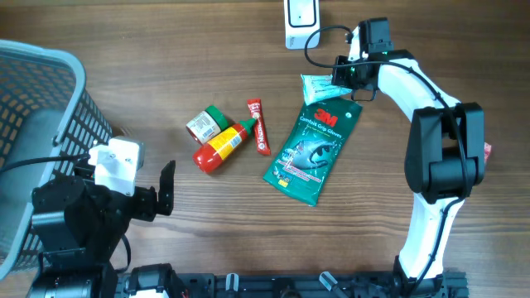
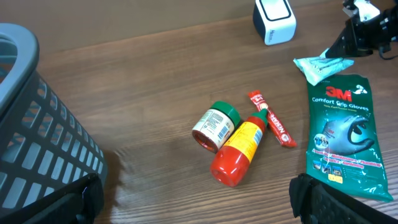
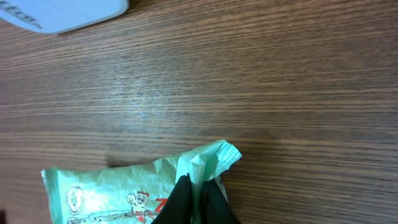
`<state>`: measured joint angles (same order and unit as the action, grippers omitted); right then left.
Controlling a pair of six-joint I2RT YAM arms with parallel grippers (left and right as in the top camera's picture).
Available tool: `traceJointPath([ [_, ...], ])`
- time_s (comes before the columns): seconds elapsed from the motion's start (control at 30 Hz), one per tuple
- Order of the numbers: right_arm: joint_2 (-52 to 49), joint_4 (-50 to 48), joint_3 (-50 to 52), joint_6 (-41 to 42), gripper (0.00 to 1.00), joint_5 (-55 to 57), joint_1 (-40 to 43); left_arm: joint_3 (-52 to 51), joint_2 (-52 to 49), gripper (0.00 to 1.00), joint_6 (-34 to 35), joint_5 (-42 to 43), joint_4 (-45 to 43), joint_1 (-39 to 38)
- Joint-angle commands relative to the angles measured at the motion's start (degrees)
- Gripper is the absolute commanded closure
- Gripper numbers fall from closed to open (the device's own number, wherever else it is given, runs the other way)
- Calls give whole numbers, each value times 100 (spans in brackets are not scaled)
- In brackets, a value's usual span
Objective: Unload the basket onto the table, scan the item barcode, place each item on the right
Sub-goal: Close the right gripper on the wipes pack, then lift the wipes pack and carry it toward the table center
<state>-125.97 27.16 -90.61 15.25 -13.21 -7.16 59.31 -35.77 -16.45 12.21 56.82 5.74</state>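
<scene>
A crinkled light green packet (image 1: 319, 87) lies at the back of the table, just above the 3M glove pack. My right gripper (image 1: 344, 79) is shut on its right edge; in the right wrist view the black fingertips (image 3: 199, 180) pinch the packet's crimped end (image 3: 214, 158). The white scanner (image 1: 300, 21) stands at the far edge, a little behind and left of the packet, and shows as a white corner (image 3: 62, 12) in the right wrist view. My left gripper (image 2: 199, 202) hangs open and empty near the front left, far from the packet (image 2: 320, 65).
A green 3M gloves pack (image 1: 315, 153) lies mid-table. Left of it are a red sachet (image 1: 258, 126), a red sauce bottle (image 1: 222, 146) and a small green-lidded jar (image 1: 207, 124). A grey mesh basket (image 1: 50, 91) fills the left side.
</scene>
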Motion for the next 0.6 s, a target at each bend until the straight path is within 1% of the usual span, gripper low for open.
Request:
traceJointPath([
  [0.0, 9, 33, -214, -9, 96, -1320, 81, -7, 20, 0, -94, 11, -13, 33],
  [0.1, 334, 35, -413, -111, 96, -2374, 177, -7, 20, 0, -94, 11, -13, 33],
  [0.13, 605, 74, -422, -376, 96, -2699, 188, -7, 20, 0, -94, 11, -13, 33],
  [0.17, 765, 192, -422, -529, 96, -2699, 181, -7, 20, 0, -94, 11, -13, 33],
  [0.23, 1145, 688, -422, -1113, 96, -2651, 168, -7, 20, 0, -94, 11, -13, 33],
  [0.3, 1425, 1266, -422, -1384, 96, -2173, 142, -7, 20, 0, -94, 11, -13, 33],
  [0.43, 1639, 2312, -409, -1364, 95, -354, -164, -7, 20, 0, -94, 11, -13, 33],
  [0.5, 1639, 2352, -247, -1213, 96, 181, -374, -7, 20, 0, -94, 11, -13, 33],
  [0.57, 1639, 2245, 81, -1051, 96, 310, -636, -7, 20, 0, -94, 11, -13, 33],
])
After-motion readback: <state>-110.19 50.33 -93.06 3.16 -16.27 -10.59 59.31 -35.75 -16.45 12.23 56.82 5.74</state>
